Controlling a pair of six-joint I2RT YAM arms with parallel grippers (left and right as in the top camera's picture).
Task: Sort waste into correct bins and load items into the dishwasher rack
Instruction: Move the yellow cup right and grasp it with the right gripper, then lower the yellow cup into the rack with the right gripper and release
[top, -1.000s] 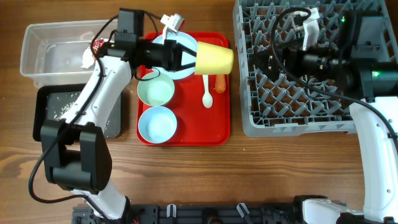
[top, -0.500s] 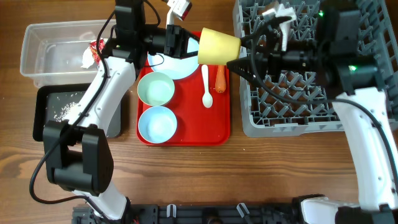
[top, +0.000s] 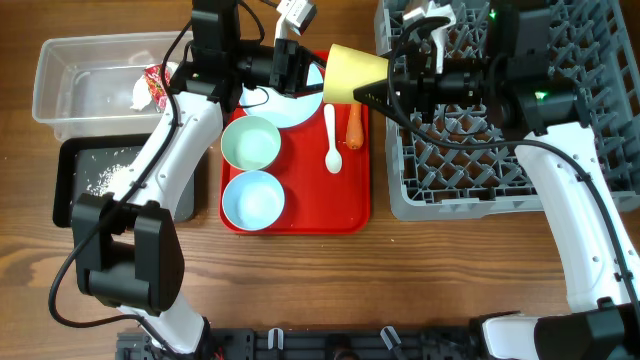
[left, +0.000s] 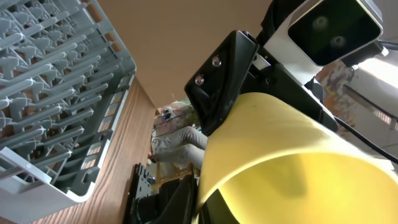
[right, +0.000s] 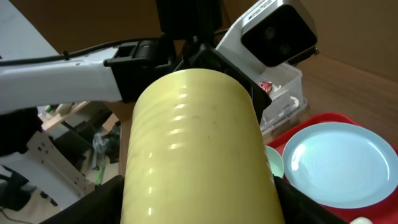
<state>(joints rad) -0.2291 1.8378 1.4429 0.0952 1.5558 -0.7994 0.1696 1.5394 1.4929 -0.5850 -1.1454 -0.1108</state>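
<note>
The small yellow cup (top: 352, 72) hangs on its side above the red tray's back edge, between both arms. My left gripper (top: 318, 72) is shut on its left end; in the left wrist view the cup (left: 292, 162) fills the lower right of the frame with a finger inside the rim. My right gripper (top: 385, 88) is open, its fingers on either side of the cup's right end (right: 199, 149). The pale blue plate (top: 295, 106), mint-green bowl (top: 250, 143), pale blue bowl (top: 252, 198), white spoon (top: 333, 150) and orange carrot (top: 354, 125) lie on the tray. The grey dishwasher rack (top: 480, 170) stands at the right.
The flat red tray (top: 350, 215) is in the middle. The clear tub (top: 45, 75) at the far left holds the red-and-white wrapper (top: 158, 85) and white tissue (top: 138, 95). The black tub (top: 65, 185) in front of it holds rice grains (top: 100, 175).
The left arm has carried the yellow cup up and right towards the rack. The right arm has swung left, and its fingers now sit around the cup's end.
</note>
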